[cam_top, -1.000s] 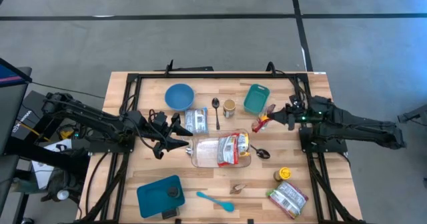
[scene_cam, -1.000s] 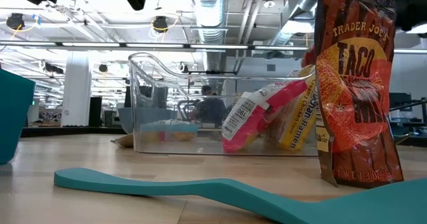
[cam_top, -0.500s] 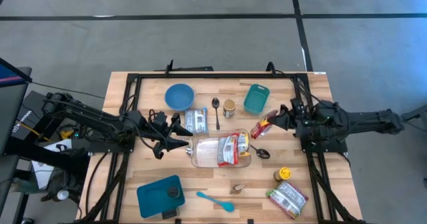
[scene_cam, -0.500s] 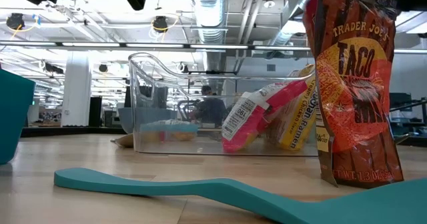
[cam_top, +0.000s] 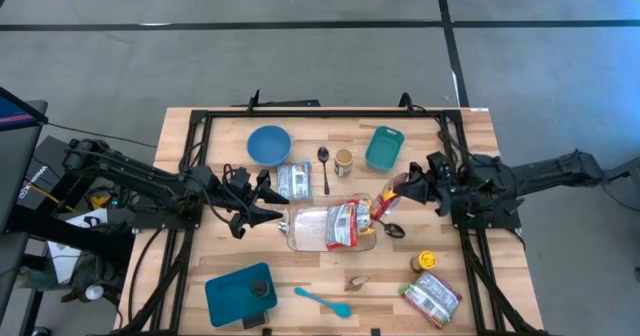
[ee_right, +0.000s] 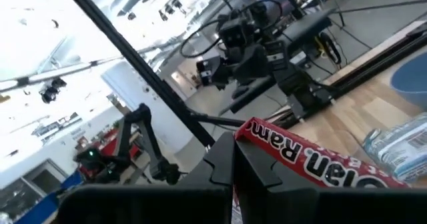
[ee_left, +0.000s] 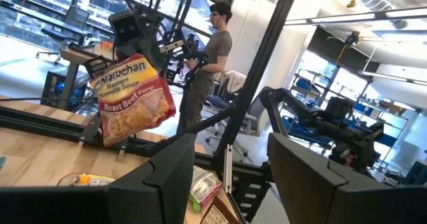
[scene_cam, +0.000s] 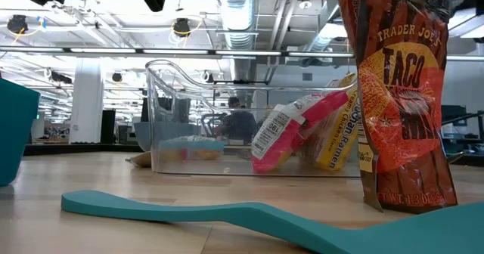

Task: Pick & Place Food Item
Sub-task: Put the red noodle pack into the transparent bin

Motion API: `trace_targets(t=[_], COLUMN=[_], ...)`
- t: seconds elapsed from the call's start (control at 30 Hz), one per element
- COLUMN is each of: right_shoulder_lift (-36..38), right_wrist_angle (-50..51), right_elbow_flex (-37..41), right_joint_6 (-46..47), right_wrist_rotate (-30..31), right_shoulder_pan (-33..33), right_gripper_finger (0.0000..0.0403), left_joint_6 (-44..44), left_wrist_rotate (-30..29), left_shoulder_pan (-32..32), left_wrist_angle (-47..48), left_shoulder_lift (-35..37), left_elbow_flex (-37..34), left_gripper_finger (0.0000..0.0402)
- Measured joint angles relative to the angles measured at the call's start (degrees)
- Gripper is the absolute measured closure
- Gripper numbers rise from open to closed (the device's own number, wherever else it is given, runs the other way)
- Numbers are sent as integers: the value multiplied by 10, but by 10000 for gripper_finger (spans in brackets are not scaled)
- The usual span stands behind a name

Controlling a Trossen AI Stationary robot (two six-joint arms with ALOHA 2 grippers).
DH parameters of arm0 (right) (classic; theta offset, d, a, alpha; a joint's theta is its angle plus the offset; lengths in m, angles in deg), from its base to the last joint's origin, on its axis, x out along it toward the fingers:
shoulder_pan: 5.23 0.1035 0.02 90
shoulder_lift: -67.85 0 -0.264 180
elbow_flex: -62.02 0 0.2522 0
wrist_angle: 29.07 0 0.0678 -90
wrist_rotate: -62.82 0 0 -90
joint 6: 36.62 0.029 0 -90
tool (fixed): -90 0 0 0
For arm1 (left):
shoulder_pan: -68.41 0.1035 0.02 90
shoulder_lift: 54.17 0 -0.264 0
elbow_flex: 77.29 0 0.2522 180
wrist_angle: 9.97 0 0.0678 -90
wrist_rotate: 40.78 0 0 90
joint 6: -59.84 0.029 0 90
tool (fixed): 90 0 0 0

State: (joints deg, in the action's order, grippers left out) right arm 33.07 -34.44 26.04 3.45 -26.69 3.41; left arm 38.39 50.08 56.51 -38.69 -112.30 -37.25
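A red and yellow ramen packet (cam_top: 385, 204) hangs over the table, just right of the clear bin (cam_top: 305, 238), with my right gripper (cam_top: 405, 188) shut on it. The left wrist view shows the same packet (ee_left: 130, 101) hanging under that gripper (ee_left: 133, 34). The bin holds several packets (cam_top: 342, 224) and stands at mid-table; the low view shows it too (scene_cam: 189, 118). My left gripper (cam_top: 274, 204) is open and holds nothing, level above the table beside the bin's left end. My right gripper pinches the ramen packet's upper edge (ee_right: 280, 141) between its two fingers. The fingers (ee_right: 220, 161) reach in about level from the table's right side. The packet hangs tilted below them, lifted clear of the table and the bin.
At the back stand a blue bowl (cam_top: 268, 144), a spoon (cam_top: 324, 164), a small jar (cam_top: 343, 161), a teal container (cam_top: 384, 148) and a silver packet (cam_top: 292, 181). Near the front lie a teal tub (cam_top: 240, 294), a teal spatula (cam_top: 322, 301) and a taco packet (cam_top: 432, 298). A person (ee_left: 213, 57) stands beyond the table.
My right gripper, still shut on the ramen packet, has swung toward the table's near edge and the bin's right end, and the arm behind it has turned about. The packet has gone with it, hanging clear of the table.
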Motion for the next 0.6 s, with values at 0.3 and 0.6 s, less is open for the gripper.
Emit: trace_targets(t=[0.3,0.6], right_shoulder_lift=[-131,-263], right_wrist_angle=[5,68], right_elbow_flex=[-88,-192], right_joint_6=[-17,-16], right_wrist_rotate=[-3,-19], right_shoulder_pan=[18,22], right_gripper_finger=[403,403], left_joint_6=[0,0], left_wrist_rotate=[0,0], left_shoulder_pan=[0,0], left_wrist_angle=[0,0], left_shoulder_lift=[0,0], left_elbow_flex=[0,0], left_gripper_finger=[216,216])
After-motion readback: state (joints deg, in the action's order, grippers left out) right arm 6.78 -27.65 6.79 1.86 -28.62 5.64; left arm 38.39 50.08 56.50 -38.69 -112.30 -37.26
